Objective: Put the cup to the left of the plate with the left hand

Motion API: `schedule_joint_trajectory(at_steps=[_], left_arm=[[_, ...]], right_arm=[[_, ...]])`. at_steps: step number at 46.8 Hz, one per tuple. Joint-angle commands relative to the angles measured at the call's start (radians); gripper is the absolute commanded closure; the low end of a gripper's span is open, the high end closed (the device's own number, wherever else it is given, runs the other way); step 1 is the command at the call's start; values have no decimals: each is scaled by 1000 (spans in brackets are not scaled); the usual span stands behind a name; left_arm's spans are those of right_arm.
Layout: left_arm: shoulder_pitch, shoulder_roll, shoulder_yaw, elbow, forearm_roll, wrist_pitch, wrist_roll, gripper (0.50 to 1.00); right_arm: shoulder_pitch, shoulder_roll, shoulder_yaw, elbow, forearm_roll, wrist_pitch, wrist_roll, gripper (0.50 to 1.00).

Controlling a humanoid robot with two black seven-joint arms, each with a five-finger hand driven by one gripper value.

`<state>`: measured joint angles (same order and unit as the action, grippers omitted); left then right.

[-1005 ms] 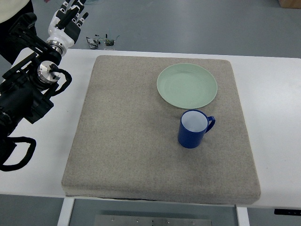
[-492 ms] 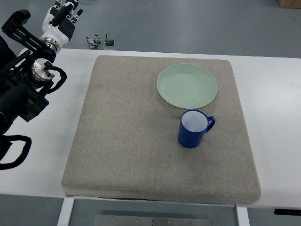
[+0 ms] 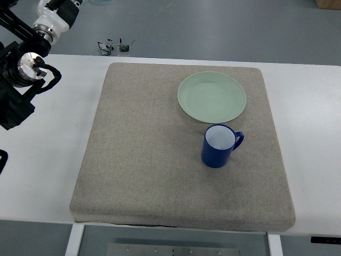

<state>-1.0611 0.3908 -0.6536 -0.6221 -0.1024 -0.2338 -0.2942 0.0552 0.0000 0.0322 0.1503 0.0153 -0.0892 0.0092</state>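
A white worktop [image 3: 48, 160] carries a square grey mat [image 3: 154, 160] that covers most of its middle. On the mat's far right part lies a round pale green plate [image 3: 212, 97], empty and flat. Just in front of the plate, near but not touching it, a dark blue cup [image 3: 218, 145] stands upright with its white inside showing and its handle turned to the right. The left hand [image 3: 53, 13] sits at the top left corner, cut off by the picture's edge, well apart from the cup; whether its fingers are apart or together cannot be told.
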Motion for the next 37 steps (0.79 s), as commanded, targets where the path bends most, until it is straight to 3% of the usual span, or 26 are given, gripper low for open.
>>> schedule_joint_trajectory(at_steps=[1,6,15,37], left_arm=[[3,86,90,-155,1,-12,0,506],[15,160,172,-289,3,-62,1,506],[53,226,250,-410,76,-179,4,506],[105,232,316,-476,336,-297,3,506]], right_arm=[[0,0,0,0,0,-1,0,566],[0,0,0,0,0,0,0,566],[0,0,0,0,0,0,0,566],[0,0,0,0,0,0,0,566]])
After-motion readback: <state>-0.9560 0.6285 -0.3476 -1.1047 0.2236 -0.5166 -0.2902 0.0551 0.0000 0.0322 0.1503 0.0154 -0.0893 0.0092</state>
